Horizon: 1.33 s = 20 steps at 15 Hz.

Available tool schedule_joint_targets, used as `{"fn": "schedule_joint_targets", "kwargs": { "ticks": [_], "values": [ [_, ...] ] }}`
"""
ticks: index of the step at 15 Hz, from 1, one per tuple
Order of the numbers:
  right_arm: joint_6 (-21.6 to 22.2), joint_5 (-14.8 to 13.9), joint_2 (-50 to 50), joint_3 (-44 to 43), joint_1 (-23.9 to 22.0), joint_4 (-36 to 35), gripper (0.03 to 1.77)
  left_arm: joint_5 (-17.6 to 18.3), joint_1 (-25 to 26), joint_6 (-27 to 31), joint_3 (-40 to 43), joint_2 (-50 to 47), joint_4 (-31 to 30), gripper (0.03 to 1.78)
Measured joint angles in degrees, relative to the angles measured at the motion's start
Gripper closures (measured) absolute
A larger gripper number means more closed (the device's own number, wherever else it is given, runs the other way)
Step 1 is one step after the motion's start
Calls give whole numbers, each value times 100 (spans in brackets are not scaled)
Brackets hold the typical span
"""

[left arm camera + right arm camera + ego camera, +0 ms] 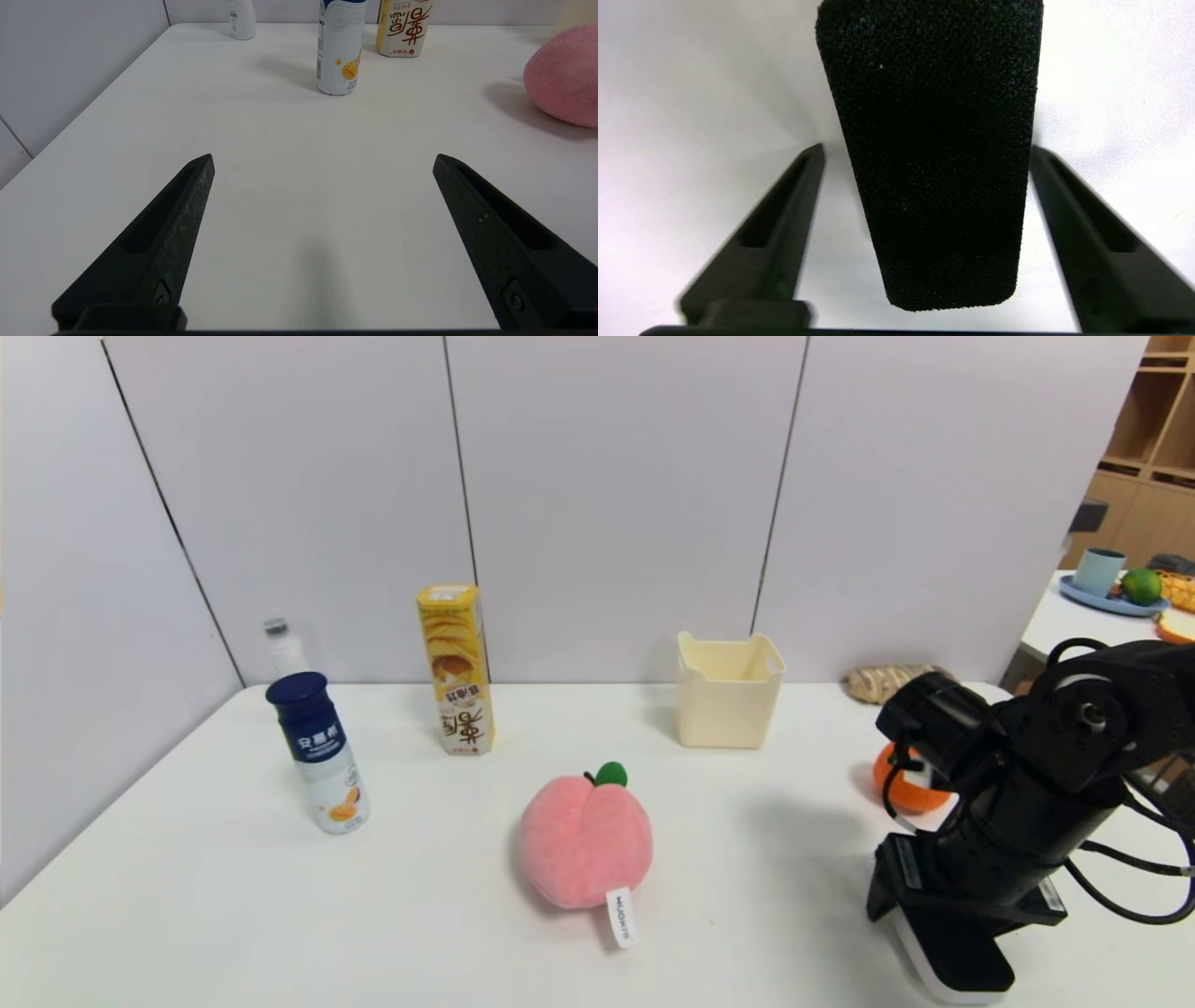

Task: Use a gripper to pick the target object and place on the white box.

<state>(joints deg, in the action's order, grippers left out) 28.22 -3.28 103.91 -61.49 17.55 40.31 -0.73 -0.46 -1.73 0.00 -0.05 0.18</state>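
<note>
The eraser (pixel 934 154) lies flat on the white table, black felt side up, near the front right edge (pixel 962 963). My right gripper (pixel 927 150) is lowered over it and stands open, one finger on each long side. One finger (pixel 1069 210) is almost against the felt edge; the other (pixel 784 219) is a clear gap away. In the head view the right arm (pixel 1008 803) covers most of the eraser. The cream-white box (pixel 728 705) stands open-topped at the back, right of centre. My left gripper (pixel 323 158) is open over bare table, out of the head view.
An orange (pixel 910 791) sits just behind the right arm. A pink plush peach (pixel 583 840) lies mid-table. A yellow snack carton (pixel 456 667), a blue-capped bottle (pixel 317 751) and a clear bottle (pixel 285 649) stand at the back left. A bread-like item (pixel 887 681) lies near the back right wall.
</note>
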Motion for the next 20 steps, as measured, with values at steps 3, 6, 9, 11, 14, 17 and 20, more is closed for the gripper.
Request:
{"fn": "schedule_joint_targets", "kwargs": {
  "ticks": [3,6,9,11,14,17,20],
  "values": [
    [-6,-2,5,0,-4,15,80,0,0,0,0,0,0,12],
    [-9,-13,-2,2,-11,15,83,2,2,0,0,0,0,12],
    [-6,-20,-20,20,-11,15,83,0,2,2,0,0,0,12],
    [-11,-29,-72,16,-9,20,84,0,2,0,0,0,0,12],
    [-13,-35,-286,-30,20,-5,84,0,0,0,0,0,0,12],
    [-48,-40,-494,-171,101,-7,84,-1,0,0,0,0,-2,12],
    [-80,-35,-603,-577,151,0,84,2,0,0,0,0,0,12]
  ]
}}
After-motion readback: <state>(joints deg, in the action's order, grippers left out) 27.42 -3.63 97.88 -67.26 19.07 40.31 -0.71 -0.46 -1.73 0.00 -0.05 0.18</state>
